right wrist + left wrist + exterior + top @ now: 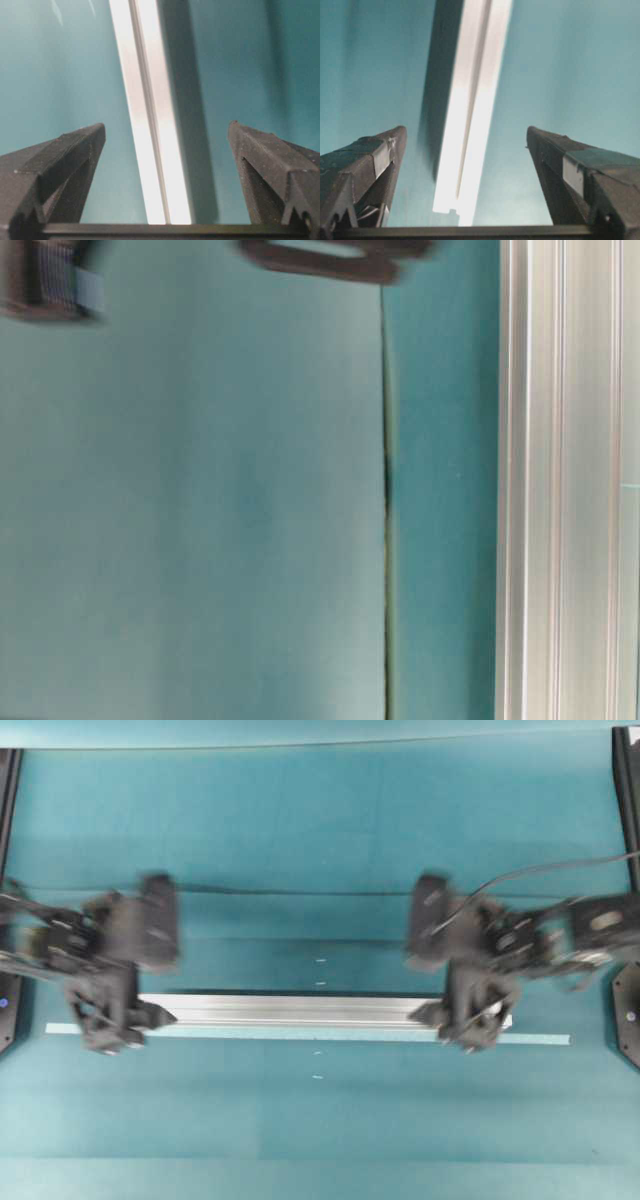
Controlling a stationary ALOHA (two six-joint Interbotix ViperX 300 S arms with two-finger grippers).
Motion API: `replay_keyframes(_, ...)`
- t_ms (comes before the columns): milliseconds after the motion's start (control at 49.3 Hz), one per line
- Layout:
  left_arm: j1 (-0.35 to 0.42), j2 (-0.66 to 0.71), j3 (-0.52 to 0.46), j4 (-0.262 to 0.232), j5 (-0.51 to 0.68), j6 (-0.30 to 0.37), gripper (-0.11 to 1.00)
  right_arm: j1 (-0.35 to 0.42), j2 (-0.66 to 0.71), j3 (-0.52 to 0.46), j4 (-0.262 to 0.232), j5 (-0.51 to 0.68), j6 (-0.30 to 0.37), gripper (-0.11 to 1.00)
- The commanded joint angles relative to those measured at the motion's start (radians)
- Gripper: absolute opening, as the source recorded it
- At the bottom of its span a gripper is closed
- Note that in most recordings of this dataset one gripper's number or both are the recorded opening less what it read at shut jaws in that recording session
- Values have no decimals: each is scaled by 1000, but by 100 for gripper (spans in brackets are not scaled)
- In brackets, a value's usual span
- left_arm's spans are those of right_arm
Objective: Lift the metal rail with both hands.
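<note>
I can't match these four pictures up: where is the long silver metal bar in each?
Overhead: metal rail lies horizontal, lower middle.
Table-level: vertical at the right edge.
Left wrist: centre, between the open fingers.
Right wrist: centre.
Shared landmark: teal table cover.

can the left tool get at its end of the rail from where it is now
Probably yes. The left tool is open, its fingers straddling the metal rail near its end, with only bare mat between fingers and rail. In the overhead view it sits over the rail's left end.

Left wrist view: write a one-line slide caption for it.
Open left gripper straddles the end of the metal rail, jaws wide on either side, not touching it.
</note>
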Motion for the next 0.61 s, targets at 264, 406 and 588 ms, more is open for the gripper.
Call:
replay_keyframes(264, 2, -301, 80, 0, -92, 9, 94, -11, -201, 31, -26, -91, 5, 99)
replay_keyframes(406, 2, -371, 91, -3, -101, 9, 94, -11, -255, 52, -26, -133, 6, 99)
replay_keyframes(588, 3, -430, 91, 0, -114, 12, 94, -11, -324, 74, -26, -175, 6, 99)
